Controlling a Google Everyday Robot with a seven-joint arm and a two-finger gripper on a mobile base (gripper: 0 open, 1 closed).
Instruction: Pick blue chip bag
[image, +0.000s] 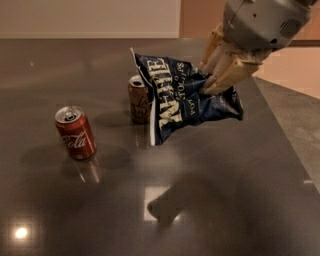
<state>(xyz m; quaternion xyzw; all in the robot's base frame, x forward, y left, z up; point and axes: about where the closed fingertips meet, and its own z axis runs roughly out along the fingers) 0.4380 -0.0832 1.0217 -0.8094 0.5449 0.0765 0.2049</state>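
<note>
The blue chip bag (180, 99) is dark navy with cream block lettering. It hangs in the air above the dark table, its shadow on the tabletop below. My gripper (209, 83) comes in from the upper right, its tan fingers (226, 76) shut on the bag's right side. The bag hangs in front of the brown-orange can.
A red cola can (75, 132) stands upright at the left. A brown-orange can (138, 98) stands just left of and behind the bag. The dark glossy table (210, 200) has its right edge near the floor at the far right.
</note>
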